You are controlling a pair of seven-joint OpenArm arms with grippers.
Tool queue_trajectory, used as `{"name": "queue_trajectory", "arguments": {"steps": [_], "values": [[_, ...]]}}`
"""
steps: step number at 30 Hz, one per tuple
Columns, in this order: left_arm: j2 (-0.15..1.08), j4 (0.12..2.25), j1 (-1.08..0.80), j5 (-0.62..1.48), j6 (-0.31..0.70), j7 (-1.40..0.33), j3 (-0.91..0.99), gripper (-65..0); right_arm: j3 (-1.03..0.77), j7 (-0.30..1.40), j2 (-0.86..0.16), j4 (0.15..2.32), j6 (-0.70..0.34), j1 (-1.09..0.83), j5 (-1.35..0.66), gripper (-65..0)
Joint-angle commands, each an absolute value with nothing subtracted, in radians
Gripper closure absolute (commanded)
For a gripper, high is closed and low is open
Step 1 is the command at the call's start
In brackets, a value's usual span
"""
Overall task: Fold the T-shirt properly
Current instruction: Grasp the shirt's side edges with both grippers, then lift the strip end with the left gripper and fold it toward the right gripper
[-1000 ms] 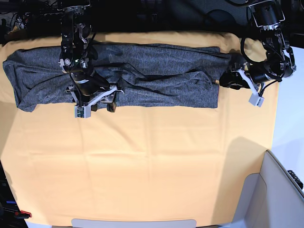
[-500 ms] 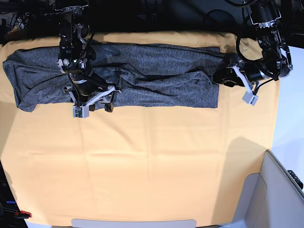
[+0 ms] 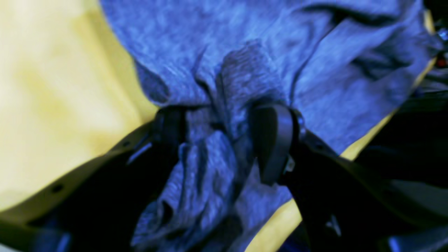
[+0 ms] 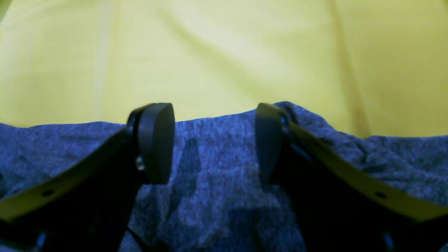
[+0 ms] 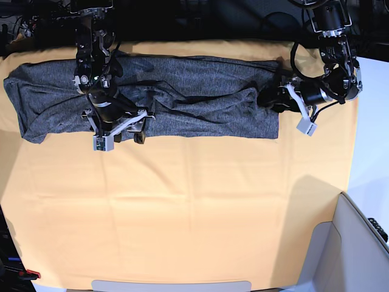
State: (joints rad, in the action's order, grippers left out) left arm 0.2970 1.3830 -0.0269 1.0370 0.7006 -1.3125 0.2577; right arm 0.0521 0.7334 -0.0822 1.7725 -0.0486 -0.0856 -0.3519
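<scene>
The dark grey T-shirt [image 5: 194, 91] lies as a long wrinkled band across the back of the yellow-orange table cloth [image 5: 182, 213]. My left gripper [image 5: 265, 97] is at the shirt's right end. In the left wrist view the left gripper [image 3: 220, 140] stands open, with a bunch of T-shirt [image 3: 245, 52] fabric gathered between its fingers. My right gripper [image 5: 129, 135] hovers over the shirt's front edge, left of the middle. It [image 4: 213, 143] is open, fingers above the T-shirt [image 4: 217, 196] with flat cloth below them and nothing pinched.
A grey-white bin [image 5: 358, 249] fills the near right corner. A white strip [image 5: 170, 286] runs along the front edge. Dark equipment and cables line the back edge. The cloth [image 4: 224, 52] in front of the shirt is bare.
My left gripper has moved left from beside the shirt's right edge onto its right end, and the fabric there has bunched up. The right gripper has hardly shifted.
</scene>
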Motion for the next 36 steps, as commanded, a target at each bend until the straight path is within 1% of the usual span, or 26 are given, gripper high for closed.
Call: {"name": "queue_trajectory", "arguments": {"steps": [1, 11, 26, 30, 32, 34, 36], "values": [[0.312, 1.372, -0.024, 1.010, 0.698, -1.334, 0.263, -31.9, 0.051, 0.711, -0.085, 1.790, -0.053, -0.073, -0.358, -36.4], [0.329, 1.371, -0.024, 1.009, 0.698, -1.334, 0.255, -31.9, 0.051, 0.710, -0.085, 1.790, -0.053, -0.081, -0.358, -36.4], [0.277, 1.371, -0.028, 1.010, 0.698, -1.343, 0.252, -31.7, 0.051, 0.710, -0.085, 1.790, -0.053, -0.076, -0.358, -36.4], [0.277, 1.371, -0.028, 1.010, 0.698, -1.343, 0.205, -27.4, 0.050, 0.710, -0.085, 1.790, -0.053, -0.074, -0.358, -36.4], [0.277, 1.371, -0.028, 1.010, 0.698, -1.342, 0.197, -24.0, 0.050, 0.710, -0.085, 1.790, -0.053, -0.073, -0.358, -36.4], [0.277, 1.371, -0.028, 1.012, 0.698, -1.342, 0.197, -18.5, 0.050, 0.710, -0.085, 1.791, -0.053, -0.070, -0.358, -36.4], [0.277, 1.371, -0.025, 1.012, 0.698, -1.342, 0.199, -10.5, 0.041, 0.710, -0.085, 1.794, -0.053, -0.068, -0.358, -36.4]]}}
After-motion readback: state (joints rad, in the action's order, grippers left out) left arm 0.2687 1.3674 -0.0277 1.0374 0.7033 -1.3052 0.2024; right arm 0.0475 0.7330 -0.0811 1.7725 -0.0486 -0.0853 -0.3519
